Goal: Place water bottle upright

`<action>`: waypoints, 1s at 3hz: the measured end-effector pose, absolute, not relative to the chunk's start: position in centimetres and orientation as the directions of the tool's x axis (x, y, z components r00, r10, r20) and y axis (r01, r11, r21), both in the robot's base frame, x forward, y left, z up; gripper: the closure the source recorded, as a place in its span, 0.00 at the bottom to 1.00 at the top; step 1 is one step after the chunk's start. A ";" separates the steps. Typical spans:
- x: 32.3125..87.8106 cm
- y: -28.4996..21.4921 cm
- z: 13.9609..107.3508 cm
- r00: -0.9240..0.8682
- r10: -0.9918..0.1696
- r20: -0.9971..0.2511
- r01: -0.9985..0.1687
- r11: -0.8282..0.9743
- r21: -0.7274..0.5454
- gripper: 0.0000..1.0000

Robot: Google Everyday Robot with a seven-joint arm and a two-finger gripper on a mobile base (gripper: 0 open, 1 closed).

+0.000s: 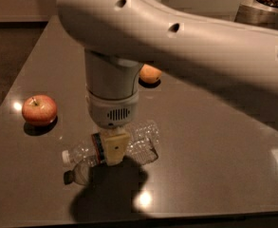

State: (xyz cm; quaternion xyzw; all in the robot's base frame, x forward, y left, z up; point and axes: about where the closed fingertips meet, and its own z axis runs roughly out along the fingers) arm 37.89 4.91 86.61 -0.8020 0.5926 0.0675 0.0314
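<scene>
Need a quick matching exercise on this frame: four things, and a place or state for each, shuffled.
Things:
1. water bottle
2. apple
3. orange fruit
4. gripper

Places or states:
a. far side of the table, partly hidden behind the arm
b. lying on its side, white cap toward the view's left
c. down at the water bottle's middle, by the label
d. alone toward the table's left edge in the view

Pairs: 1-b, 2-d, 3-a, 4-c
</scene>
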 end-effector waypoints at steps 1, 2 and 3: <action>40.4 4.5 90.5 0.244 -0.936 -0.254 -0.967 -0.256 0.014 0.99; 41.9 4.1 93.3 0.211 -0.914 -0.345 -0.974 -0.225 0.001 1.00; 42.9 3.7 94.9 0.156 -0.862 -0.483 -0.984 -0.177 -0.001 1.00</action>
